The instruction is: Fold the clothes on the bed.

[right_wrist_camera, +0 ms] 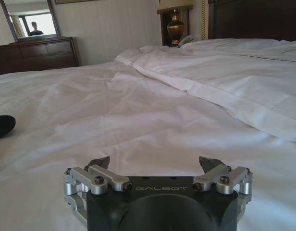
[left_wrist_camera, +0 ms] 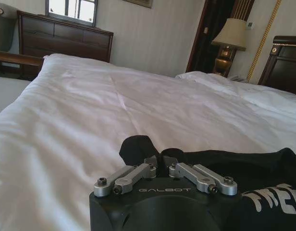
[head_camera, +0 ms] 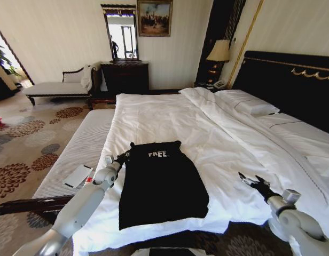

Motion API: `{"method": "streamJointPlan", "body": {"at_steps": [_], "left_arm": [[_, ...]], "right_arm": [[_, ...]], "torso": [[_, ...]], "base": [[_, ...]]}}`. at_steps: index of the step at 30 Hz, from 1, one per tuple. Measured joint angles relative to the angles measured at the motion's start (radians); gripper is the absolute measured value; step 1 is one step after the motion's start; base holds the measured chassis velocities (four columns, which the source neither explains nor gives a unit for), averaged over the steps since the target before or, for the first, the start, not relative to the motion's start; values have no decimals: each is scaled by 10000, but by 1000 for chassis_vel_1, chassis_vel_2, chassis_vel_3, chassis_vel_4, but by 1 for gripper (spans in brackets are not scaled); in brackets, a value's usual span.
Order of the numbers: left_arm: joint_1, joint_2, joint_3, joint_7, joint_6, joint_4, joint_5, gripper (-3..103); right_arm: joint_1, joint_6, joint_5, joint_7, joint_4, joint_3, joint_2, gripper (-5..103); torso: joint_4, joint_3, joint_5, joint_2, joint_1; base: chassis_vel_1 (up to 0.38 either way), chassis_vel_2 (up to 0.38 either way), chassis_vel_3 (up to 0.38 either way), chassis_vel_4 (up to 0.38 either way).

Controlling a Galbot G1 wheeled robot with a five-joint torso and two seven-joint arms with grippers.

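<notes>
The black T-shirt [head_camera: 162, 181] lies flat on the white duvet [head_camera: 170, 114] near the foot of the bed [head_camera: 292, 80], lettering up and already narrowed to a long rectangle, which I judge to mean the sides are folded in and a lengthwise fold remains. The left pincer [head_camera: 122, 157] sits right at the shirt's upper corner by the collar; in the left wrist view its fingers [left_wrist_camera: 153, 169] are drawn together over a bunched lip of black fabric, so it looks closed on the T-shirt (a corner hold makes sense, since a soft cloth follows whichever edge is lifted). The right pincer [head_camera: 255, 182] hovers well apart from the shirt, out over bare duvet on the far side from the left one, its fingers [right_wrist_camera: 101, 163] spread wide with nothing between them; from there the shirt is only a dark sliver [right_wrist_camera: 3, 126] off to one side. It seems placed to wait or to reach for the opposite corner. No container holds anything here; the bed simply carries the shirt, and the chaise bench [head_camera: 57, 88] beyond the left pincer carries a pale cloth.
</notes>
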Motion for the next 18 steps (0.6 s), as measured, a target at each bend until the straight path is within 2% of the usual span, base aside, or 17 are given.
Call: {"method": "streamJointPlan", "body": {"at_steps": [1,3,4,6,7,10,14,18], "left_arm": [[15,24,-6,-8,1,-10,0,8],[109,120,-60,-22,3,-48,-6,19],[109,120,-60,-22,3,-48,-6,19],[290,259,-139,-23,2,-166,-9,30],[353,308,-161,-21,3,-212,-8,30],[528,444,-183,-13,3,-355,15,46],[626,533,-115,-11,3,-535,43,54],[626,505,1,-43,8,-631,88,55]], "right_arm": [[-6,11,0,-5,-12,10,0,100],[-7,27,1,-17,-41,26,-15,100],[-7,27,1,-17,-41,26,-15,100],[51,28,11,-22,-53,18,-39,100],[84,28,15,-21,-53,4,-45,100],[166,28,26,-17,-37,-45,-51,100],[179,25,34,-11,-16,-63,-51,100],[129,25,41,-12,-1,-44,-42,100]], "torso": [[0,0,-1,0,0],[2,0,-1,0,0],[2,0,-1,0,0],[5,0,-3,0,0],[6,0,-4,0,0],[5,0,-3,0,0],[4,0,-2,0,0],[3,0,-2,0,-1]], "base": [[0,0,0,0],[0,0,0,0],[0,0,0,0],[0,0,0,0],[0,0,0,0],[0,0,0,0],[0,0,0,0],[0,0,0,0]]}}
